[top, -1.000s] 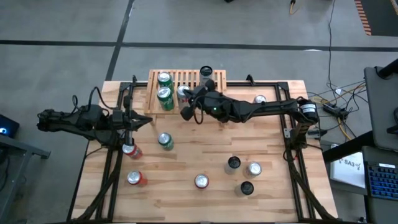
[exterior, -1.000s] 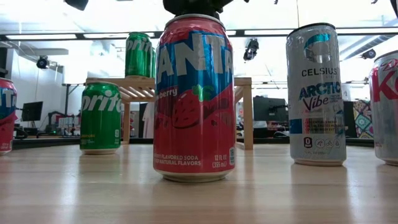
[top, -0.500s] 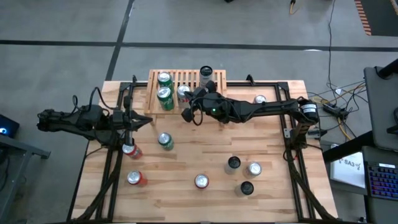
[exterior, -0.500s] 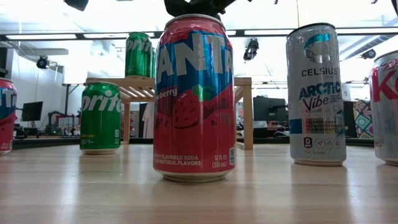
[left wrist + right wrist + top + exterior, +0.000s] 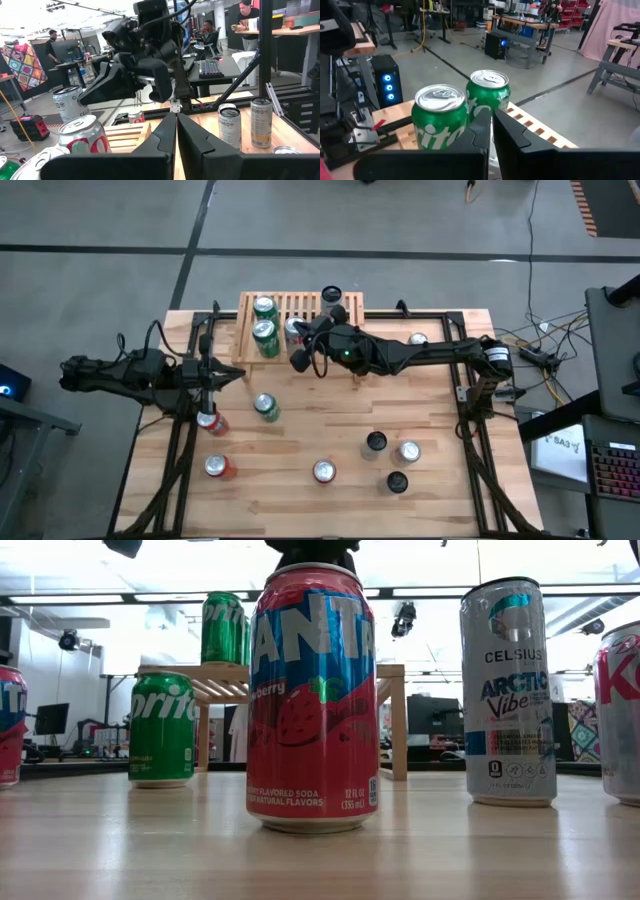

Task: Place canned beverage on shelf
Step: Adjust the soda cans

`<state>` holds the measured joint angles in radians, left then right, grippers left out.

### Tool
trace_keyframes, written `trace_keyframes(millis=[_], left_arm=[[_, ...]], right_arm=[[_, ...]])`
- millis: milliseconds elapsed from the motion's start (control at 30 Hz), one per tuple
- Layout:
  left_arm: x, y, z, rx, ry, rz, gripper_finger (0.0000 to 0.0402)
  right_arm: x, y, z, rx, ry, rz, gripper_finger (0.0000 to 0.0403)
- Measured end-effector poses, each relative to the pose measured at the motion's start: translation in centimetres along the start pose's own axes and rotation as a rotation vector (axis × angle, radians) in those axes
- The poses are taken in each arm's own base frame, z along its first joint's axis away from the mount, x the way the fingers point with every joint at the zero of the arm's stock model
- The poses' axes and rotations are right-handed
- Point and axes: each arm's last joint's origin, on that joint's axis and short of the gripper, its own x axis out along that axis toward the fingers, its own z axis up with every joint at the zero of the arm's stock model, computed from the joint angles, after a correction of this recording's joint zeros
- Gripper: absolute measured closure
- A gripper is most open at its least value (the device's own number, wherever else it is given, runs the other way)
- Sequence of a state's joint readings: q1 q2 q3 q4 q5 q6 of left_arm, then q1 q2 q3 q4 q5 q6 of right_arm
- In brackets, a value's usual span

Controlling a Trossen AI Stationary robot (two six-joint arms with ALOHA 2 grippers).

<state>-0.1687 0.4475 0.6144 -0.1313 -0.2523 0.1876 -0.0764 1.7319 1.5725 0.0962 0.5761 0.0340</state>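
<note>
Cans are sitting all over the table (image 5: 440,420) in the high view, and the shelf (image 5: 345,307) is standing at the far edge. Two green cans (image 5: 266,336) and a dark can (image 5: 331,297) are already resting on its slats. The right arm is reaching across to the shelf. The right pincer (image 5: 298,347) is hanging just beside a silver-topped can (image 5: 294,329), which looks to be standing on the shelf too. The left pincer (image 5: 238,376) is waiting over the left side of the table. In the low view a big Fanta can (image 5: 312,700) is filling the middle, with a Sprite can (image 5: 162,728) and a Celsius can (image 5: 508,690) standing on the table near it. The shelf (image 5: 396,671) is showing behind them with a green can on top, and only a dark bit of an arm is peeking in from above. In the left wrist view the left pincer (image 5: 176,116) is pressed tight shut and holding nothing, and it is looking across at the right arm. In the right wrist view the right pincer (image 5: 491,112) is also squeezed shut, with nothing between its fingers (image 5: 470,137). It is pointing at the two green cans (image 5: 440,117) on the shelf slats (image 5: 540,132). I think the robot is finishing one drop-off at the shelf. Next, the right arm needs to back away without bumping the cans standing there. Then it needs to open over a loose can on the table, grab it and carry it to a free spot on the slats.
</note>
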Motion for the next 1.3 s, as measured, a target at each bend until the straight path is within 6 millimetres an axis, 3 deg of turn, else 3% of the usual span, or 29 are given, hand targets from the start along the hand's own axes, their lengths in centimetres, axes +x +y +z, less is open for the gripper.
trace_keyframes(millis=[800,1067,1300], left_arm=[[0.1,0.0,0.1,0.005,-0.005,0.001,0.0401],[0.1,0.0,0.2,-0.032,-0.019,0.004,0.0401],[1.3,-0.3,0.4,-0.151,-0.043,0.005,0.0401]], right_arm=[[0.1,-0.1,-1.7,-0.056,0.101,-0.002,0.0394],[-0.4,0.4,-0.2,-0.135,0.074,0.022,0.0394],[-3.2,0.4,3.4,-0.292,0.147,0.065,0.0394]])
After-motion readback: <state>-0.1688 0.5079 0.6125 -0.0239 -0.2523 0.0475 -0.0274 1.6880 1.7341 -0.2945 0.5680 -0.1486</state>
